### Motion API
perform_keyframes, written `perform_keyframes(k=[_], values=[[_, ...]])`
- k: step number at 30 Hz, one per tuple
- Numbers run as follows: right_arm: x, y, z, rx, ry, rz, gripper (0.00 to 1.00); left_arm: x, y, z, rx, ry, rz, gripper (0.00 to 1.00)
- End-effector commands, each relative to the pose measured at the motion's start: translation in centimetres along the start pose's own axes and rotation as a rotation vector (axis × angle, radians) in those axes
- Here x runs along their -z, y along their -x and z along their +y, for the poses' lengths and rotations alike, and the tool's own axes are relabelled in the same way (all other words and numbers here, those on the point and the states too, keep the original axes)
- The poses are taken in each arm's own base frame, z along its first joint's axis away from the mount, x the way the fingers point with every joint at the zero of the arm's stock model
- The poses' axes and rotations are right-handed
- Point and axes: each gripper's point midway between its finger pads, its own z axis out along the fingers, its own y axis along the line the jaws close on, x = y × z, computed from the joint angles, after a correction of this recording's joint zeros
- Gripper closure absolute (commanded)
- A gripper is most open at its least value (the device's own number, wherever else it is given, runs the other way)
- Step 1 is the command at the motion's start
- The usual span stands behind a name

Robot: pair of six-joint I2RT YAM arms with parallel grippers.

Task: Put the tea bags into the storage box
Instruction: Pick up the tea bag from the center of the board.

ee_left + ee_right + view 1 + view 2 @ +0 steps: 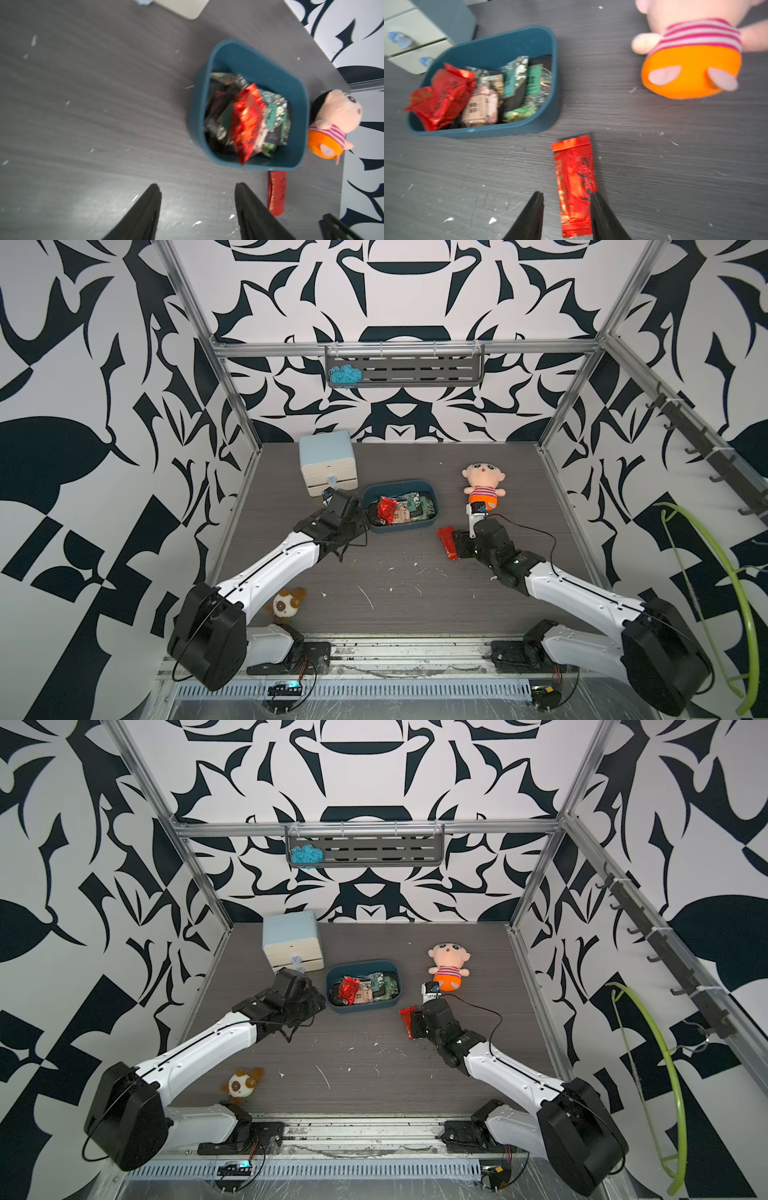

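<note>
Tally: the storage box (399,528) near mid-tabletop holds a heap of tea bags (401,510). One red sachet (446,542) lies outside, flat on the tabletop (395,576), at 4 o'clock of the box. Nearly done, I judge, with only that one left. The right gripper (566,194) straddles it, jaws apart, unclamped. The left gripper (197,185), at 9 o'clock, is released and empty. The surface is grey wood-grain flecked with white scraps (365,597); patterned walls (83,448), aluminium frame (407,349).
</note>
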Motion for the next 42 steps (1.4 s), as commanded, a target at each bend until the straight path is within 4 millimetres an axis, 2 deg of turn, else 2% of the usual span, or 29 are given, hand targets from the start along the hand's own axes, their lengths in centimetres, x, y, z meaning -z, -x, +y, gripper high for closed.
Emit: perform_keyframes(k=[1, 5, 11, 19, 32, 39, 42], values=[[-0.7, -0.7, -0.6, -0.064, 0.018, 0.052, 0.57, 1.1, -0.4, 1.6, 0.039, 0.002, -0.036, 0.38], [-1.9, -1.5, -0.3, -0.119, 0.085, 0.123, 0.54, 2.2, -1.0, 3.3, 0.047, 0.021, -0.052, 0.39], [-2.7, -2.0, -0.6, -0.156, 0.096, 0.174, 0.52, 3.5, -1.5, 4.1, 0.075, -0.012, -0.066, 0.4], [-3.6, -2.9, -0.8, -0.164, 0.074, 0.238, 0.52, 3.2, -2.5, 5.0, 0.097, -0.015, -0.046, 0.4], [-4.9, -4.1, -1.1, -0.162, 0.044, 0.322, 0.56, 3.0, -2.6, 4.5, 0.097, -0.03, -0.032, 0.41], [-5.2, -4.7, -1.3, -0.157, 0.03, 0.354, 0.66, 2.7, -2.7, 4.2, 0.088, -0.024, -0.017, 0.41], [-5.2, -4.7, -1.2, -0.154, 0.03, 0.361, 0.84, 2.7, -2.6, 4.1, 0.09, -0.022, -0.016, 0.41]])
